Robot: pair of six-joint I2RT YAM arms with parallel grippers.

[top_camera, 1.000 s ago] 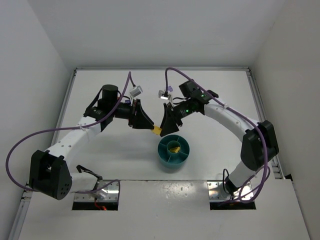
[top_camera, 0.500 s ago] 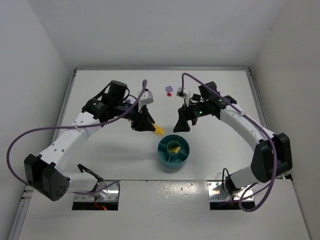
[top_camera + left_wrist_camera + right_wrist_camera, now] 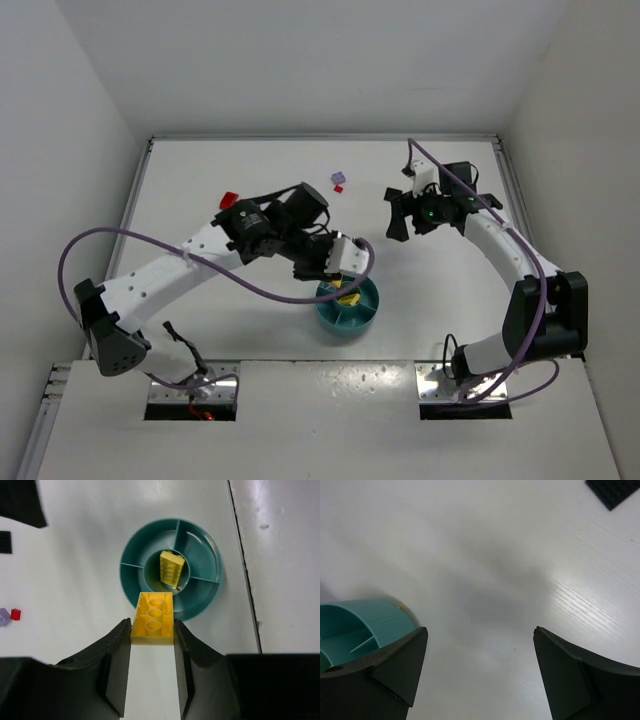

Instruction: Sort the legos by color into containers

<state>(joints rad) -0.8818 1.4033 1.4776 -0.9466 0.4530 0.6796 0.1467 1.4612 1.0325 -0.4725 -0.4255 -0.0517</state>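
Yellow lego (image 3: 171,567) is seen lying in the centre well (image 3: 154,572) of the teal dish (image 3: 200,545). Over the dish's rim a second yellow brick (image 3: 152,619) is clamped in the left gripper (image 3: 152,630). Delivery is judged in hand, and a short advance over the well before release is called for. Beyond the dish the right gripper (image 3: 479,635) is spread wide, empty. Farther off, a red brick (image 3: 340,187) and a lilac brick (image 3: 337,178) are left unsorted.

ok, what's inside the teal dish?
One yellow brick lies in the centre well; the wedges in view look empty. The near wedge is partly hidden by a second yellow brick in the left gripper.
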